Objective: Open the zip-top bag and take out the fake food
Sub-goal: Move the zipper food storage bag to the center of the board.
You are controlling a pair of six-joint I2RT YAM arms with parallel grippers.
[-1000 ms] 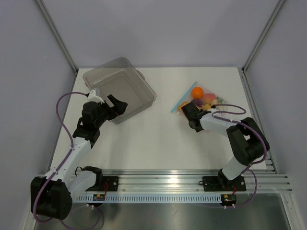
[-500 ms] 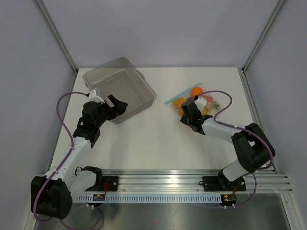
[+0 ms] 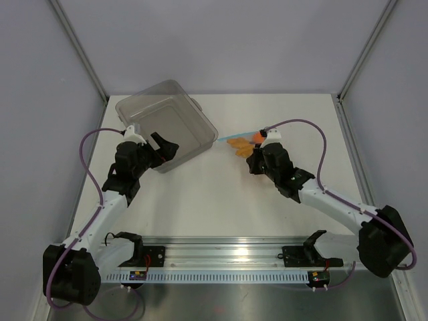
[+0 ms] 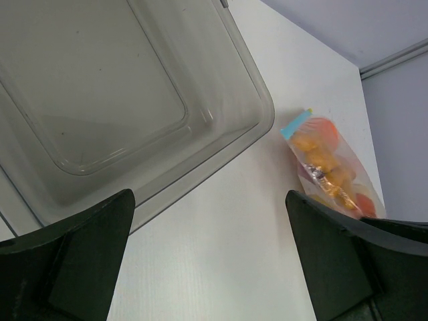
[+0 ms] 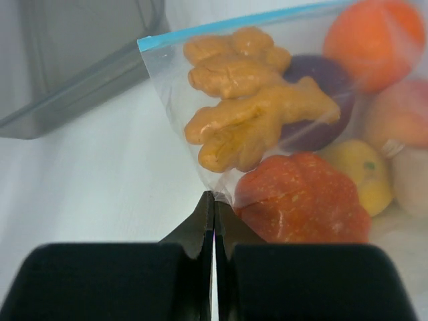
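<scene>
Jaws of the right gripper are clenched on a thin edge of the zip-top bag, which fans out just ahead of them. Its blue zip strip runs along the side farthest from the tips and appears sealed. All the fake food lies inside, just beyond the tips. Jaws of the left gripper are released and wide apart, grasping nothing, with the clear tub ahead of them and the bag off to their right. The task appears to be at an early stage: opening and emptying both remain.
</scene>
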